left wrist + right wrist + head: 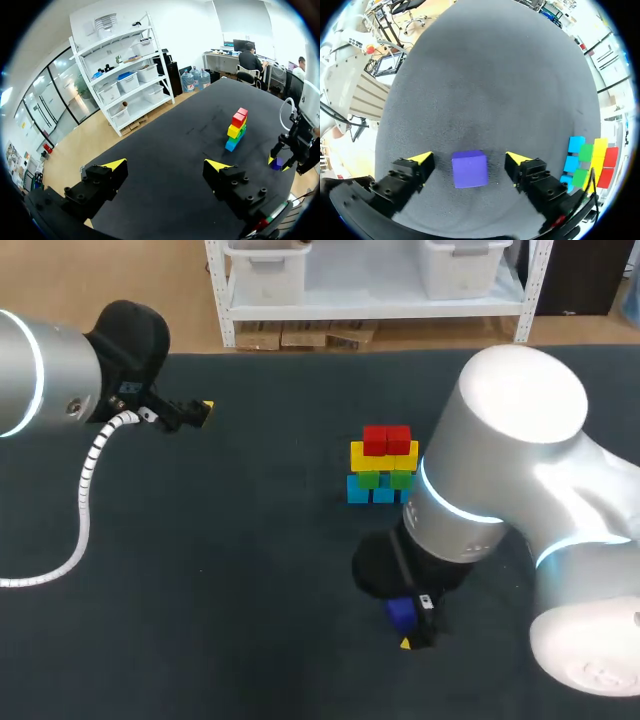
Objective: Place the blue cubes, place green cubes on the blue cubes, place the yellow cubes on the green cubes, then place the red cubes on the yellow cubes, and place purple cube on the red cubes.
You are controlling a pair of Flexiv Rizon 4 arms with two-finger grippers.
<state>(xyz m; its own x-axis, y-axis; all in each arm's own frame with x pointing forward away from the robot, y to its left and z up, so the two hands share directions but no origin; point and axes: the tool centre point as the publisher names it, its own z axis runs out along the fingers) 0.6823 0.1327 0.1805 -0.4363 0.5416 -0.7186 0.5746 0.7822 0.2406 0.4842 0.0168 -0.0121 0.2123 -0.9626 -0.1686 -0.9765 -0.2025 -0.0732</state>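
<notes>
A stack of cubes (382,465) stands mid-table: blue at the bottom, then green, yellow and red on top, three in the blue layer and two in each layer above. The purple cube (401,614) lies on the dark cloth nearer the front edge. My right gripper (410,628) is lowered around it. In the right wrist view the purple cube (469,169) sits between the fingers of the right gripper (470,158), with a gap on each side, so the gripper is open. The stack (590,162) lies off to one side of it. My left gripper (166,164) hangs open and empty at the far left (200,412), facing the distant stack (236,129).
The table (230,540) is covered in dark cloth. My bulky right arm (510,460) stands just right of the stack and close to it. A white cable (85,490) trails from the left arm.
</notes>
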